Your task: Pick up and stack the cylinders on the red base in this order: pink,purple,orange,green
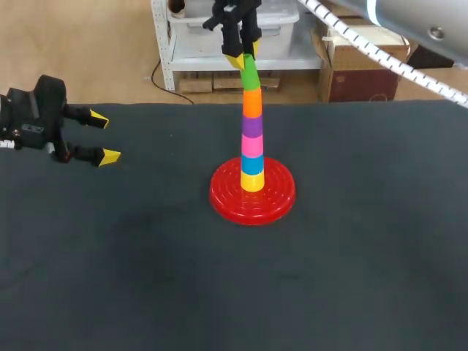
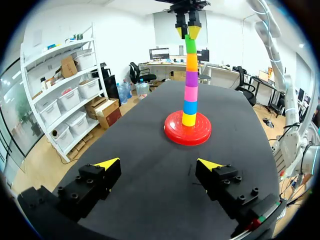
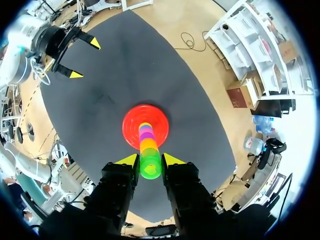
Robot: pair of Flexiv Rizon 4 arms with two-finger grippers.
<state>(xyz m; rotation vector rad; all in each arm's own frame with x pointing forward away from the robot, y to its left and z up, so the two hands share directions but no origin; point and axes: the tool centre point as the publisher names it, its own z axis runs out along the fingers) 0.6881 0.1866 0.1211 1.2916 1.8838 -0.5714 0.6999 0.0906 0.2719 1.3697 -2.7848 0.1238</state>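
Green cylinder (image 1: 251, 74), atop the orange cylinder (image 1: 252, 103) over the red base (image 1: 225, 197), is gripped by the right gripper (image 1: 244, 58); the left gripper (image 1: 103, 137) is seen open.

The red base (image 1: 252, 191) is glossy, ridged plastic. The green cylinder (image 1: 250, 73) topping its stack looks like smooth, faintly shiny plastic. The surface (image 1: 365, 256) is matt dark cloth. The left pincer (image 1: 104, 137), at nine o'clock, and the right pincer (image 1: 245, 58), at twelve, are matt black with smooth yellow tips.
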